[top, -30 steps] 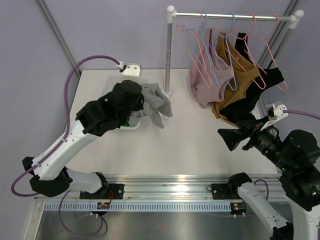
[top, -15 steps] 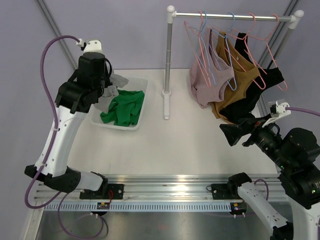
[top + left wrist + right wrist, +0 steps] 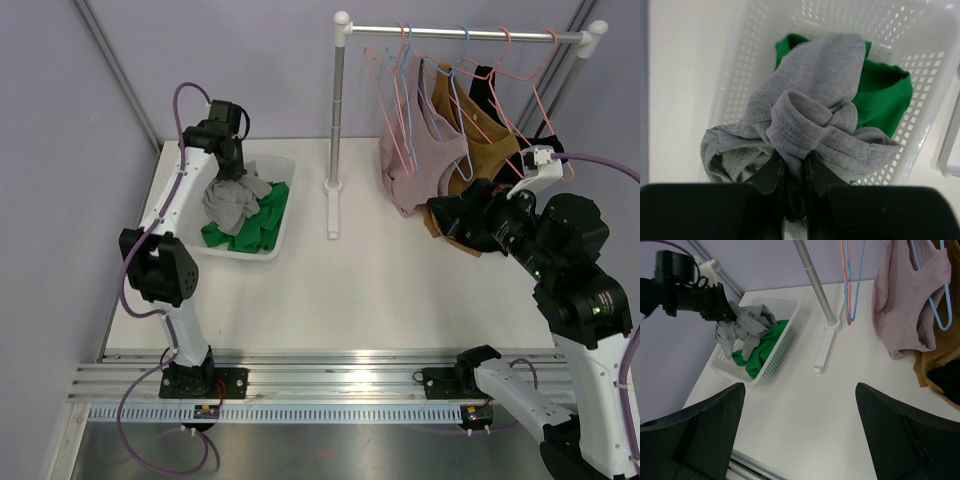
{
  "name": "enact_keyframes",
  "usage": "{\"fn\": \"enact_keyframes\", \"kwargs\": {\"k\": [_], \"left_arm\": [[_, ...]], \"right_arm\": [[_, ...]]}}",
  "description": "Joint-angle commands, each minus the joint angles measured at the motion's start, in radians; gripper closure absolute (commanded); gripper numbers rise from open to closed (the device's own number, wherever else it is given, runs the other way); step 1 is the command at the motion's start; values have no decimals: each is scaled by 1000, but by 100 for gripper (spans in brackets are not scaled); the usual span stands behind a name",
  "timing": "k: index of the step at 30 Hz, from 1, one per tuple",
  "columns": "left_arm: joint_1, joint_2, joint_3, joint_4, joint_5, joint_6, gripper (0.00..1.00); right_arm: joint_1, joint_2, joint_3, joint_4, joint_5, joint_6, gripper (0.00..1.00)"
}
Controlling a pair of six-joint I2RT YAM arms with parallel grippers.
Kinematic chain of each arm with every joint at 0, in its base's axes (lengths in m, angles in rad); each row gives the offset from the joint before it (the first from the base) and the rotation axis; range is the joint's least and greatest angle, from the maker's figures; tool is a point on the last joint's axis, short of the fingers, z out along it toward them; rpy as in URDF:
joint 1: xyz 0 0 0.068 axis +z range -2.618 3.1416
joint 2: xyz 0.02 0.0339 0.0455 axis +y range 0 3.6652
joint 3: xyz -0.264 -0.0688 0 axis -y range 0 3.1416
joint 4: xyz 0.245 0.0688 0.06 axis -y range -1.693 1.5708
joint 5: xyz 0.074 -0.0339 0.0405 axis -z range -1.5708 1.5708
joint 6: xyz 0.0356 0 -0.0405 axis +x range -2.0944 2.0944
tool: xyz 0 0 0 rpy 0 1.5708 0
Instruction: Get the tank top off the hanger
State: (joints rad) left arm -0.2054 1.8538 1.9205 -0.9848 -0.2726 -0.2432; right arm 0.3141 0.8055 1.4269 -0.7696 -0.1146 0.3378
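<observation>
A grey tank top (image 3: 815,100) hangs bunched from my left gripper (image 3: 792,175), which is shut on a fold of it. It dangles over the white basket (image 3: 285,162) at the table's far left, its lower folds resting on a green garment (image 3: 265,212). From above, the left gripper (image 3: 228,172) points down into the basket. On the rail (image 3: 460,33) hang a pink tank top (image 3: 425,165), a mustard one (image 3: 487,170) and a black one (image 3: 542,152), each on a hanger. My right gripper (image 3: 447,216) is open and holds nothing, just in front of the hanging clothes.
An empty pink hanger (image 3: 383,90) and a blue one hang at the rail's left end. The rack's upright pole (image 3: 812,275) and its foot (image 3: 822,357) stand mid-table between the basket (image 3: 785,347) and the clothes. The right gripper (image 3: 800,385) looks across the white table toward the basket.
My left arm has come down, lowering the grey tank top into the basket. My right arm has moved forward and up toward the rack.
</observation>
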Motion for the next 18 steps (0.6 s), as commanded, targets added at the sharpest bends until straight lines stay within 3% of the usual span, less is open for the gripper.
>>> {"fn": "enact_keyframes", "kwargs": {"k": [1,3,6,7,10,12,13,14,18], "left_arm": [[4,97,55,8,165,15,83],[6,166,63,-14,184,10,78],[9,206,83,-47,185,5,56],[8,208,90,-57,184,4,42],[9,132,100,-68,193,-2,25],[8,70,106,-78,194,-10,17],[6,-9,106,-80,191,-11,5],[6,-48,104,-83,190,-13,1],[-6,-284,25,-68,205,-11,1]], "right_arm": [[3,52,78,64,49,3,0],[3,90,104,53,38,-9,0],[5,121,118,47,23,-34,1],[5,126,128,44,29,-43,1],[5,165,193,-9,111,-97,1],[5,214,236,-74,250,-120,0],[3,230,271,-92,282,-131,1],[5,257,286,-118,306,-144,0],[2,308,317,-126,389,-200,1]]}}
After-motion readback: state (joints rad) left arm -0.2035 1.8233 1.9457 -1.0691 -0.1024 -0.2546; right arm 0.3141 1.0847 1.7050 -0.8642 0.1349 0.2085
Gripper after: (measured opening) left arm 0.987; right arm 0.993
